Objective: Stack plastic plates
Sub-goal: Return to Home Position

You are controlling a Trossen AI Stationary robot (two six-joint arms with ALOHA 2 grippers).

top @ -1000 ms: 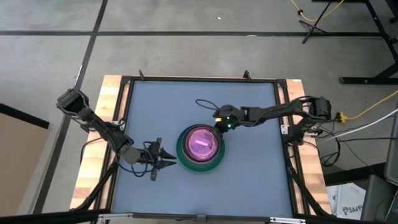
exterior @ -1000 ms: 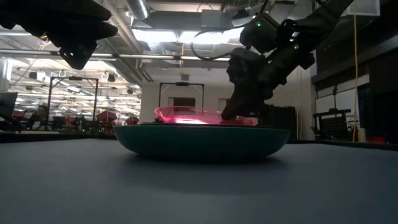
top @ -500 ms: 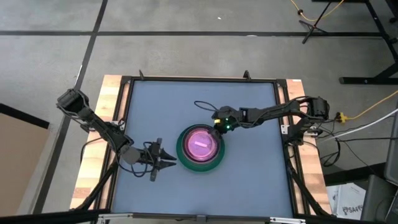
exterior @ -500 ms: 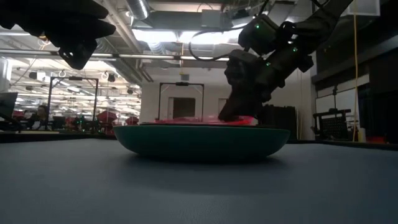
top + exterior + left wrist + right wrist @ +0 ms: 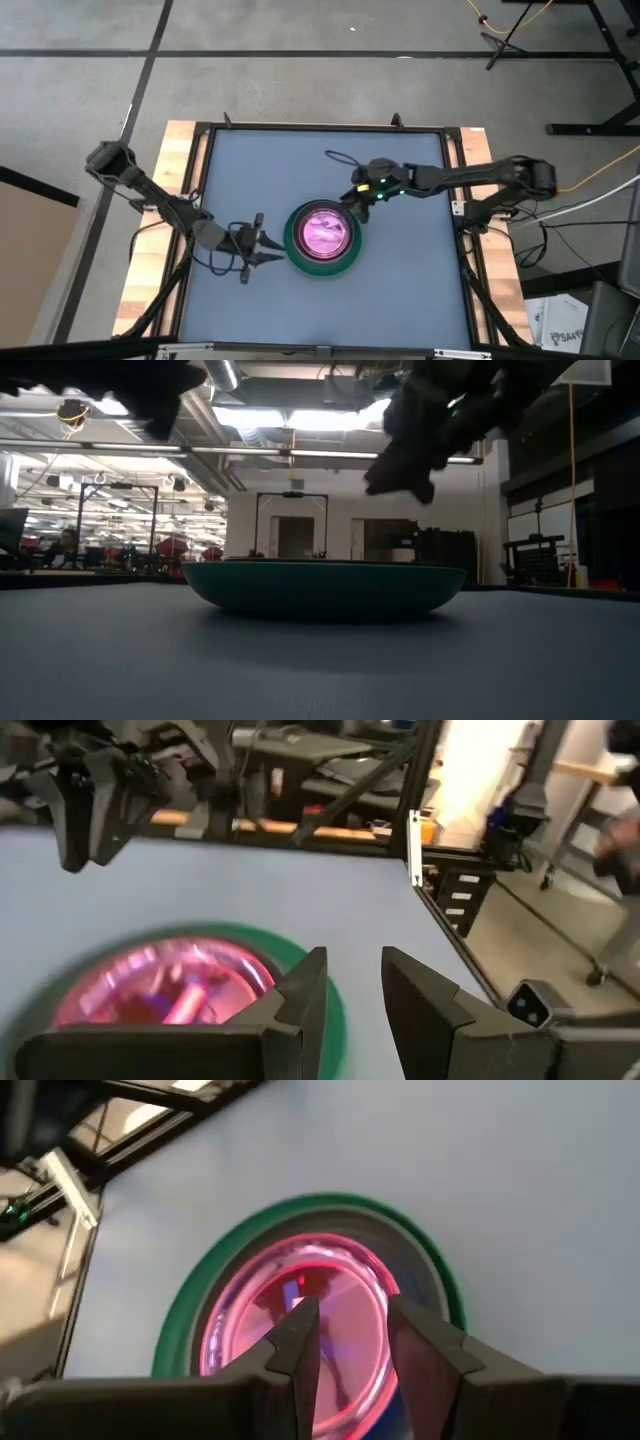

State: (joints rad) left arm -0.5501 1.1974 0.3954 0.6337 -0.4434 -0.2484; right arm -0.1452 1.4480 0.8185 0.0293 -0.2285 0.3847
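Note:
The plastic plates form one nested stack at the table's middle. A large dark green plate (image 5: 322,238) rests on the table. A translucent magenta plate (image 5: 330,1315) lies on top inside it, with a dark grey rim (image 5: 415,1270) showing between them. My right gripper (image 5: 352,197) hangs open above the stack's far right rim, clear of it in the low view (image 5: 400,475). My left gripper (image 5: 262,248) hovers open just left of the stack with nothing between its fingers (image 5: 305,995).
The blue table top (image 5: 400,290) lies bare around the stack inside a black frame (image 5: 455,200). The room's floor and benches lie beyond the table's edges.
My right gripper has let go of the magenta plate's far right rim. It has risen. The plate, tilted up a second ago, has dropped level into the stack. My left gripper has risen a little.

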